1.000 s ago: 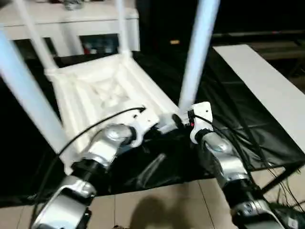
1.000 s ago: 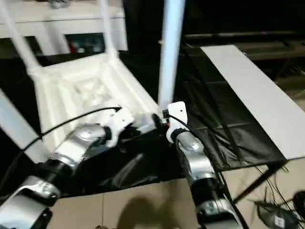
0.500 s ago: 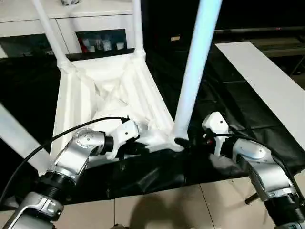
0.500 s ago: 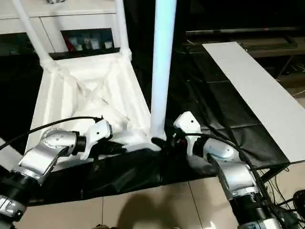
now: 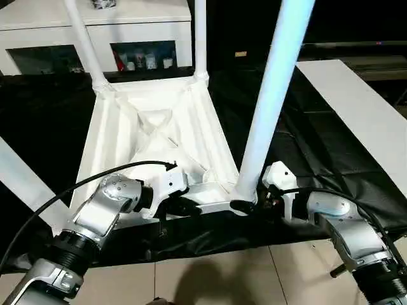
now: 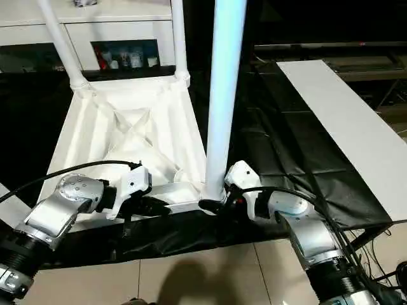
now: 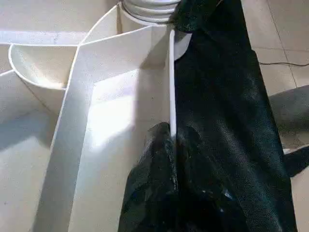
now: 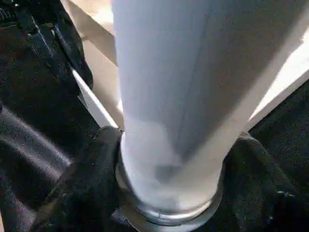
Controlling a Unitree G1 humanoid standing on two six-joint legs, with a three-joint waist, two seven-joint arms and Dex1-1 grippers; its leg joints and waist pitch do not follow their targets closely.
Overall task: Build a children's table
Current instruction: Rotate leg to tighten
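Jaws both clamped — left gripper [image 7: 171,145] on the tabletop [image 5: 152,133] rim, right gripper [image 8: 164,193] around a leg [image 5: 270,108] base.

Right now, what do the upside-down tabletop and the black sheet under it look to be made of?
Tabletop: likely moulded plastic, smooth white, thin crossed ribs on its underside. Black sheet: seemingly thin plastic film, creased and glossy in places.

Both silver forearms reach forward and inward, wrists well apart.
The left gripper [image 7: 171,140] pinches its black fingers [image 7: 154,154] together on a thin white rim; the right gripper [image 8: 169,193] has one finger [image 8: 91,164] either side of a tube's base, clasping it.
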